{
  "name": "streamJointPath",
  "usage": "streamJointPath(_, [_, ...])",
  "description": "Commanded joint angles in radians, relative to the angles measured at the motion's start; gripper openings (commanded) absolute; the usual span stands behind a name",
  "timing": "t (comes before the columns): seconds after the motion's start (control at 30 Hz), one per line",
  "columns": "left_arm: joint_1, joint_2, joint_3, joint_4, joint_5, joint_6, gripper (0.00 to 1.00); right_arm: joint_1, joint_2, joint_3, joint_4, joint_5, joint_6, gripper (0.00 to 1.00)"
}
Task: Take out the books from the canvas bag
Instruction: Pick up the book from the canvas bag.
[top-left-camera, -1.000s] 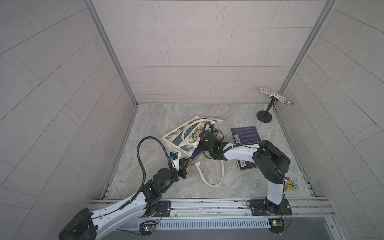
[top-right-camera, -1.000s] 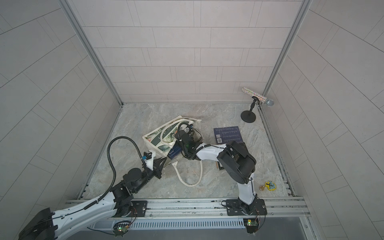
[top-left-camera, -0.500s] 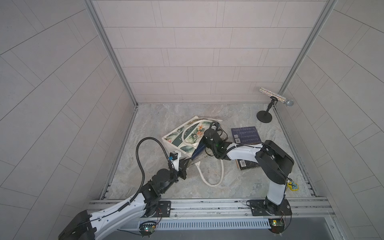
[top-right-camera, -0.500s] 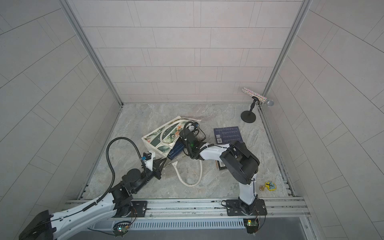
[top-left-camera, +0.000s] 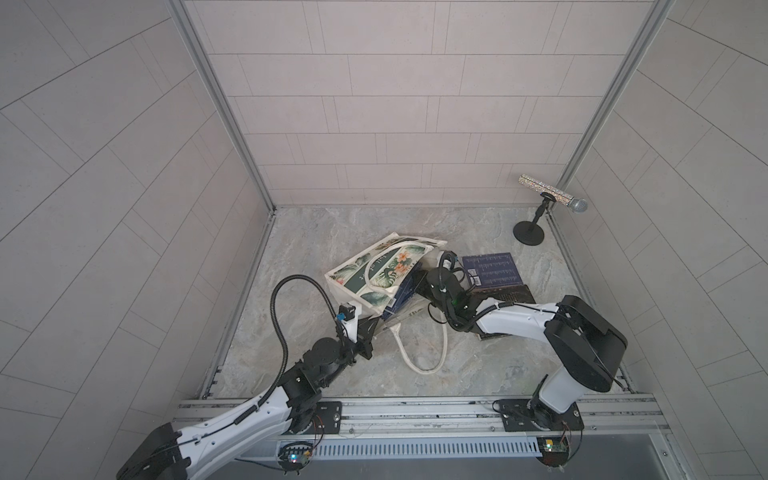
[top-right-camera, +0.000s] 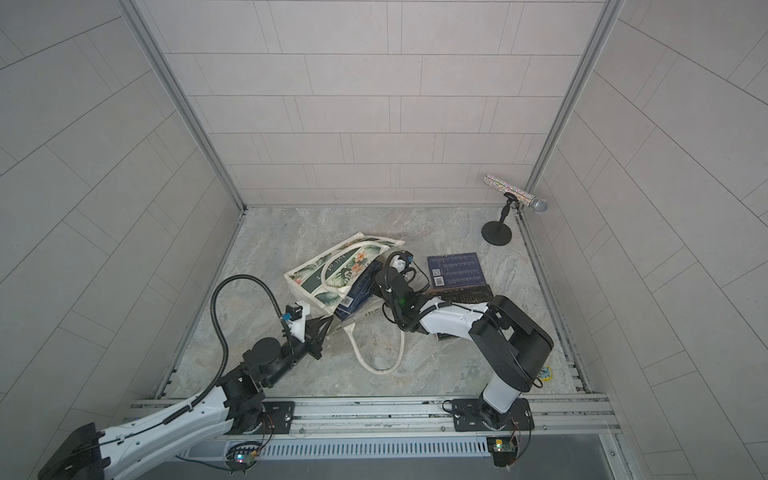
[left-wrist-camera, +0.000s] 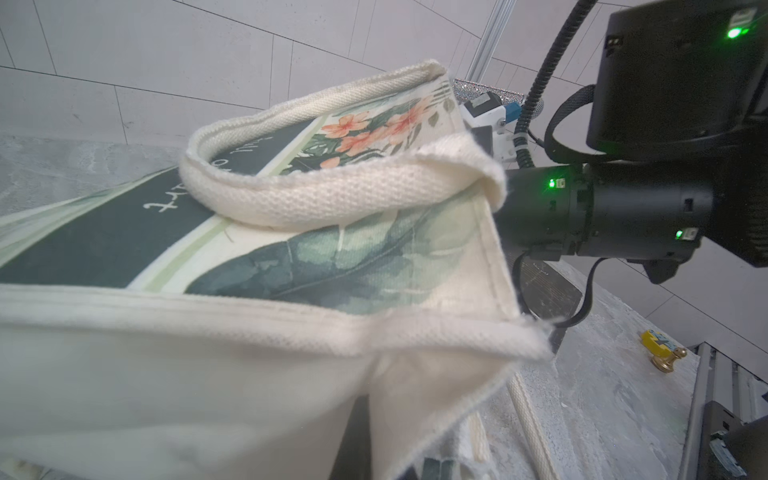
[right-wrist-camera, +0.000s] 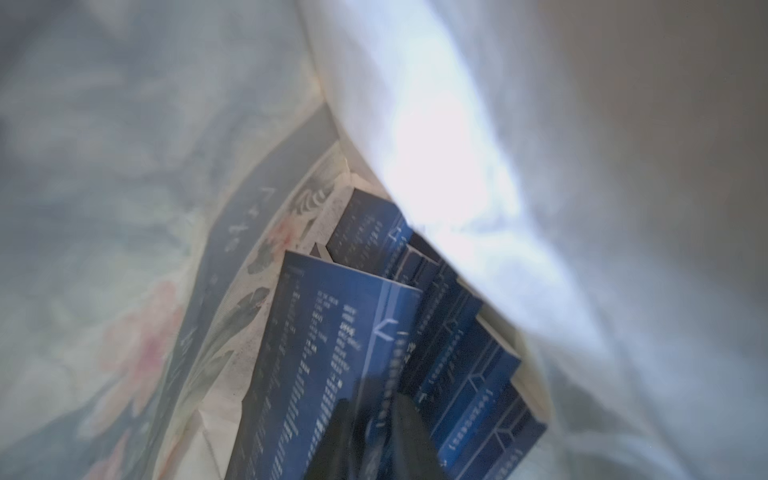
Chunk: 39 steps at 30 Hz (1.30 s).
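Canvas bag (right-wrist-camera: 124, 208) interior, navy books (right-wrist-camera: 332, 332): right wrist only; right gripper (right-wrist-camera: 370, 440) unclear.

1. One canvas bag (top-left-camera: 376, 272) lay left of centre, with two rope handles (top-left-camera: 419, 361).
2. Two books lay outside it, to its right: one navy book (top-left-camera: 492, 268) and one dark brown book (top-left-camera: 513, 294).
3. At least four navy books (right-wrist-camera: 328, 353) showed inside the bag; the exact count was unclear.
4. One microphone (top-left-camera: 548, 194) stood far right.
5. One small yellow object (top-right-camera: 545, 374) sat near right.
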Motion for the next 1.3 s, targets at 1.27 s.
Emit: streamJointPath(1.27, [-0.009, -0.019, 0.008, 0.096, 0.028, 0.018, 0.00, 0.091, 0.169, -0.060, 0.331, -0.029, 0.037, 0.62])
